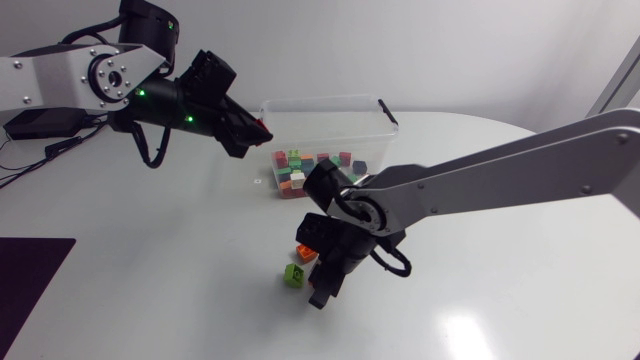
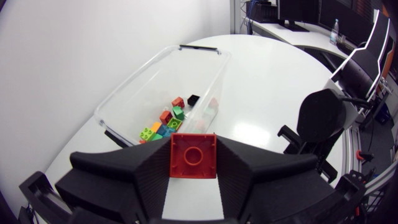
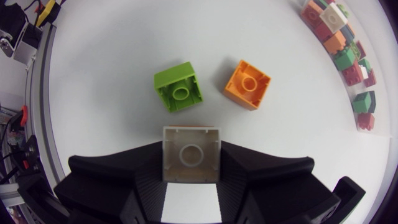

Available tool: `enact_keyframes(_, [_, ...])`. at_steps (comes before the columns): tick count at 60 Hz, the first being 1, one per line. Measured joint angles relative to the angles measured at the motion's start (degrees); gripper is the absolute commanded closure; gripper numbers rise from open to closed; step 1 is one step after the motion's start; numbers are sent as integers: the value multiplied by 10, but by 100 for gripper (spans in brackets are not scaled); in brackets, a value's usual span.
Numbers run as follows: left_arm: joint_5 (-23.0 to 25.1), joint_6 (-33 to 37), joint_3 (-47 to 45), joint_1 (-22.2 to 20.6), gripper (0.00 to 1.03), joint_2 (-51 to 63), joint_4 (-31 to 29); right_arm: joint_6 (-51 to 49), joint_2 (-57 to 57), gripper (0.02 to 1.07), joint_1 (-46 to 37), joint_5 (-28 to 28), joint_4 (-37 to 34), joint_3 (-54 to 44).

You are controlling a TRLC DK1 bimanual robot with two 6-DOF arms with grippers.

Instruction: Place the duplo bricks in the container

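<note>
Item 1, container (image 1: 383, 108): a clear, open-topped plastic box on the white desk (image 1: 150, 260), serving as the reference point for every entry below. Item 2, sorted bricks (image 1: 308, 168): a loose heap of red, green, orange, white and black pieces on the container floor, gathered toward the end nearer the left arm. Item 3, left pincer (image 1: 258, 128): positioned just outside that same end of the container, with the box lying directly ahead of it in the left wrist view. Both fingers are closed on the two sides of a red brick (image 2: 193, 155), whose hollow underside faces the camera. Item 4, right pincer (image 1: 322, 293): low over the desk, out in front of the container and well apart from it. Its fingers are clamped from both sides on a white brick (image 3: 191, 154) (off-white, likewise showing its hollow side). Item 5, green brick (image 3: 179, 86): on the desk just ahead of the right pincer, outside the container, underside up. Item 6, orange brick (image 3: 247, 84): beside the green one without touching it, also underside up. In the head view it is the nearer of the two to the container.
</note>
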Motion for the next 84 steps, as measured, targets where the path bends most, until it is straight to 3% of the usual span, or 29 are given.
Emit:
enact_keyframes(15, [0,-49,103,-9,70,87,34,-13,-90,82,-57,-18,-38,0])
enact_keyframes(22, [-8,-68,151,-18,64,126,62,-20,-115,82,-75,-26,-49,0])
enact_keyframes(25, [-20,-75,170,-23,56,143,78,-24,-123,82,-82,-28,-55,2])
enact_keyframes(28, [-36,-79,190,-28,20,161,84,-26,-131,82,-92,-30,-62,6])
enact_keyframes(32, [-64,-81,210,-37,6,182,88,-28,-140,82,-105,-35,-71,16])
enact_keyframes(46, [-107,-77,212,-55,5,196,62,-41,-150,82,-165,-57,-87,96])
enact_keyframes(55, [-132,-56,194,-54,5,160,-26,-43,-150,82,-205,-70,-87,162])
enact_keyframes(64, [-141,-17,120,-54,5,85,-65,-43,-129,82,-222,-83,-70,216])
enact_keyframes(84, [-153,81,-84,-80,5,-26,-80,-20,-10,81,-238,-98,-2,311])
